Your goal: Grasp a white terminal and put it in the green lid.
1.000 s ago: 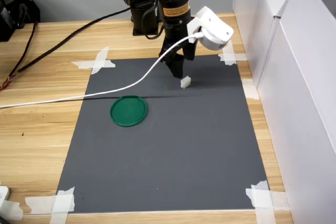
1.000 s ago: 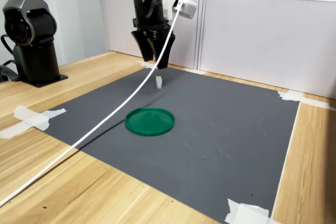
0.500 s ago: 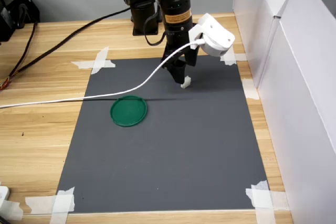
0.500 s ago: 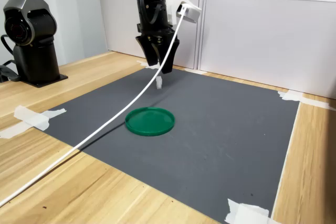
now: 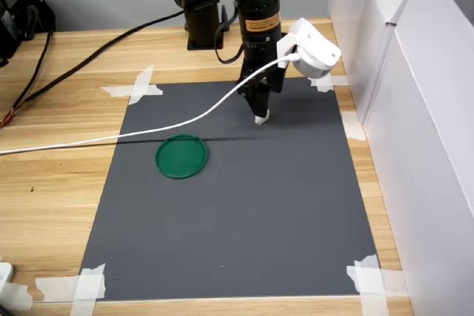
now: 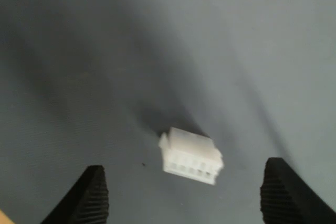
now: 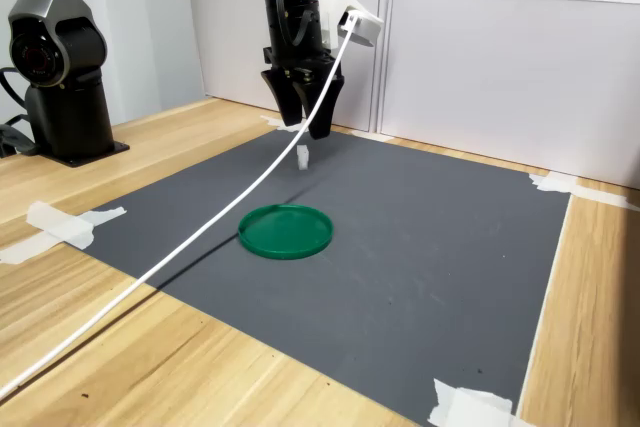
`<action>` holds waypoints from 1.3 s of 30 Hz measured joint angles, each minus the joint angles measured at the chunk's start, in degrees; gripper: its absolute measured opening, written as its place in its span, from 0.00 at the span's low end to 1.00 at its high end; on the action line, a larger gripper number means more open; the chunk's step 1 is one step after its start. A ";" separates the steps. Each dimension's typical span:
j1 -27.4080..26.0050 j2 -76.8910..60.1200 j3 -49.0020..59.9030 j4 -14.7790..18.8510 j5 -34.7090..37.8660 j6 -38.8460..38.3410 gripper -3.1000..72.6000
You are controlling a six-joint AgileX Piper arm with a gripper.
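The white terminal lies on the dark grey mat, small and blocky. In the wrist view the white terminal rests between and a little ahead of the two black ribbed fingertips, touching neither. My gripper hangs open, pointing down just above the terminal. The green lid lies flat on the mat with nothing in it, to the first exterior view's left of the terminal and nearer the camera.
A white cable runs from the wrist camera across the mat, passing just behind the lid. White walls stand along the first exterior view's right. White tape strips hold the mat's corners. A second black arm base stands at the second exterior view's left.
The gripper has shifted slightly to the first exterior view's right and come down, so it now stands directly over the terminal. Terminal and lid have not moved.
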 joint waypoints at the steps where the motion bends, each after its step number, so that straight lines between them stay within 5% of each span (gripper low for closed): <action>1: 0.00 0.00 0.00 -0.43 0.06 0.42 0.97; 26: 0.00 8.29 0.00 -3.66 -1.65 4.13 0.95; 32: 0.00 8.29 -0.04 -3.79 -2.26 4.34 0.82; 39: 0.00 8.29 -0.35 -3.79 -2.26 4.89 0.53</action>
